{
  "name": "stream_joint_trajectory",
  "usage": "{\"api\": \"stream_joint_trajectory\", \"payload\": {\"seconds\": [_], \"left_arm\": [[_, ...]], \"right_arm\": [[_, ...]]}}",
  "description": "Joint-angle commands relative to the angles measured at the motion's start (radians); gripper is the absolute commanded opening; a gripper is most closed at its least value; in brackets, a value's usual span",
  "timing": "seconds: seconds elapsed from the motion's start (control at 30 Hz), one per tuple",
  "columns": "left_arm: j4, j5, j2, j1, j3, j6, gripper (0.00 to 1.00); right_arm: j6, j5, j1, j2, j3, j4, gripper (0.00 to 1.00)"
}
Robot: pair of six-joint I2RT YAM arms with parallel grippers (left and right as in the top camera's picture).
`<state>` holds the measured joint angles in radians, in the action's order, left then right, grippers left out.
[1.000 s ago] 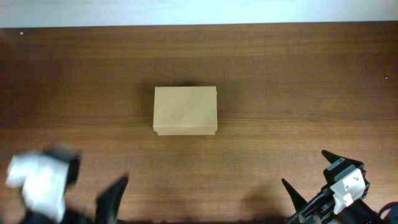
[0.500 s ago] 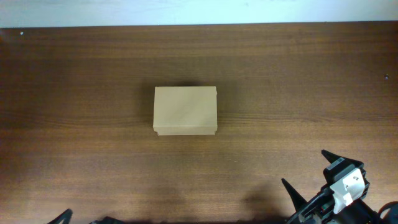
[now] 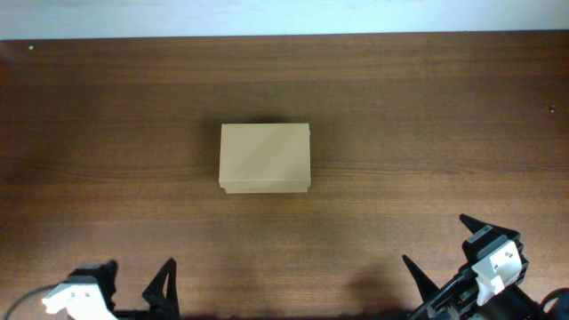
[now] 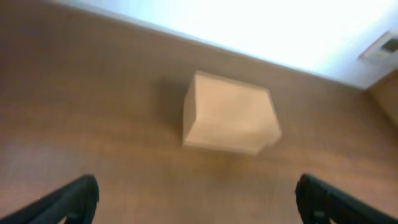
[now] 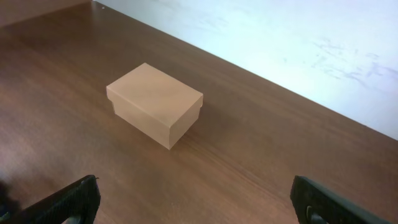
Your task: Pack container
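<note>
The container (image 3: 265,157) is a small tan cardboard box with its lid shut, standing in the middle of the brown wooden table (image 3: 427,116). It also shows in the left wrist view (image 4: 229,113) and the right wrist view (image 5: 155,103). My left gripper (image 3: 138,283) is at the front left edge, open and empty, far from the box; its fingertips frame the left wrist view (image 4: 198,200). My right gripper (image 3: 436,244) is at the front right, open and empty; its fingers frame the right wrist view (image 5: 198,202).
A white wall or surface (image 3: 267,16) runs along the table's far edge. Nothing else stands on the wood in these views.
The left arm has shifted along the front left edge: it dropped almost out of view half a second ago and now shows again with fingers spread. The box and right arm have not moved.
</note>
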<state>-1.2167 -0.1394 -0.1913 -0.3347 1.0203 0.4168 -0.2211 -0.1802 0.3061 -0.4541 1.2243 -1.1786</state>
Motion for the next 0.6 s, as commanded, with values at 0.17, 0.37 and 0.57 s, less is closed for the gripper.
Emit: {"api": "stream_joint_trajectory", "payload": {"seconds": [0.17,0.37,0.57], "left_arm": [[0.162,-0.035,0.005,0.003,-0.172,-0.415,1.0],[0.293,-0.044,0.021,0.113,-0.351,-0.494,1.0],[0.388,-0.041,0.031,0.219,-0.494,-0.494,1.0]], "right_arm": [[-0.007,0.011,-0.008,-0.001,-0.004,0.0,0.99],[-0.007,0.011,-0.008,-0.001,-0.004,0.0,0.99],[-0.007,0.011,-0.008,-0.001,-0.004,0.0,0.99]]}}
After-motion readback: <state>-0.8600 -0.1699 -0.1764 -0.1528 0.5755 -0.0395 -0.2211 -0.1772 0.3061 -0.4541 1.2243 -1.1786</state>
